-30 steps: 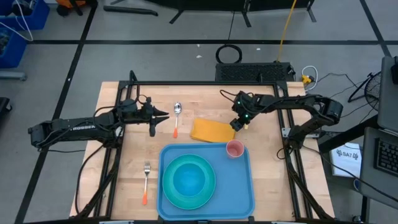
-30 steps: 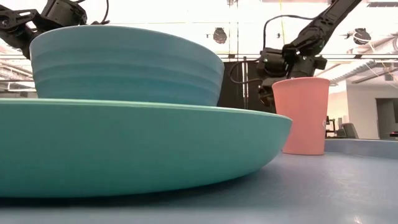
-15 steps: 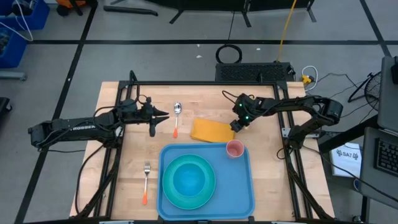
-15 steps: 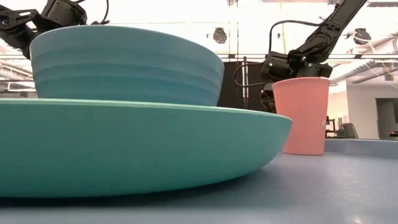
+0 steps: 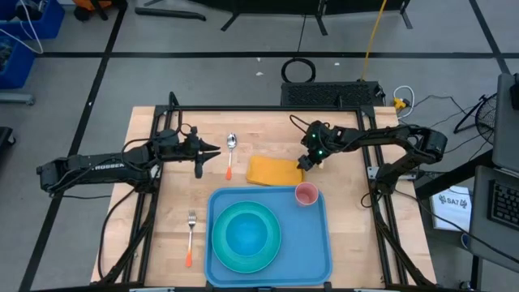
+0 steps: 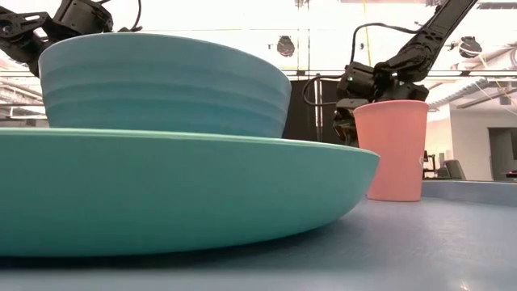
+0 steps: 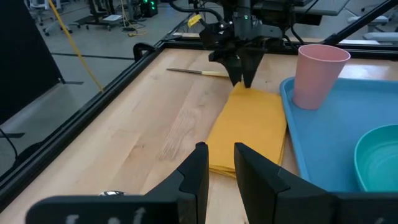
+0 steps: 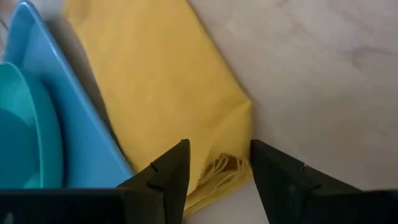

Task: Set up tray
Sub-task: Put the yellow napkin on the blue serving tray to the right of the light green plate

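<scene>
High view: tray (image 5: pixel 312 243) holds plate (image 5: pixel 223 251), bowl (image 5: pixel 246 233), pink cup (image 5: pixel 306 194).

the right gripper (image 5: pixel 304 161) is closer to the far right corner of the yellow napkin (image 5: pixel 272 171) than a second ago, its open fingers (image 8: pixel 166 171) now either side of the napkin's frayed corner.

The surface (image 5: pixel 243 134) is pale, matt wood with visible grain. The napkin (image 8: pixel 161 93) is soft yellow cloth, frayed at one corner. The tray (image 5: pixel 312 243) is smooth blue plastic.
</scene>
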`<action>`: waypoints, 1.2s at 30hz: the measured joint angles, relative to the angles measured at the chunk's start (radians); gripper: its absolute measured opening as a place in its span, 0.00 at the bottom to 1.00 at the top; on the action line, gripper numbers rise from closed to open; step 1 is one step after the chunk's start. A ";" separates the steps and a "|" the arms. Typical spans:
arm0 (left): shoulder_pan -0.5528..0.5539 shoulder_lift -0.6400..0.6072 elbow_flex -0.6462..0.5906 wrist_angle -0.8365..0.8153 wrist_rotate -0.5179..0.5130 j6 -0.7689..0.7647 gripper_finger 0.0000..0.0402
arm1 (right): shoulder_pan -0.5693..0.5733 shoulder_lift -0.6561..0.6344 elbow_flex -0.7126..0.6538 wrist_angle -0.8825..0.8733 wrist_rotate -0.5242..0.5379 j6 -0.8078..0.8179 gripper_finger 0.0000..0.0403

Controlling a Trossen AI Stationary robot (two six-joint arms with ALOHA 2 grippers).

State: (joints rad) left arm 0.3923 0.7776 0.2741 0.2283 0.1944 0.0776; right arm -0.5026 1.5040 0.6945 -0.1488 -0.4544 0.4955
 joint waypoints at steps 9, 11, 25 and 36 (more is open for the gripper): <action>0.000 0.000 0.000 0.000 0.015 0.000 0.20 | -0.003 0.079 0.002 0.019 -0.027 -0.017 0.39; 0.000 0.000 0.000 0.002 0.015 0.000 0.20 | 0.002 0.105 0.005 0.021 -0.043 -0.019 0.39; 0.000 0.000 0.000 0.002 0.015 0.004 0.20 | 0.013 0.103 0.000 0.068 -0.013 -0.083 0.09; 0.000 0.000 0.000 0.009 0.014 -0.001 0.20 | -0.005 0.035 0.000 0.354 0.113 -0.121 0.01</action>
State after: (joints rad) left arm 0.3923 0.7780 0.2741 0.2371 0.2089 0.0765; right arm -0.5074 1.5389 0.6944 0.2048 -0.3414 0.3744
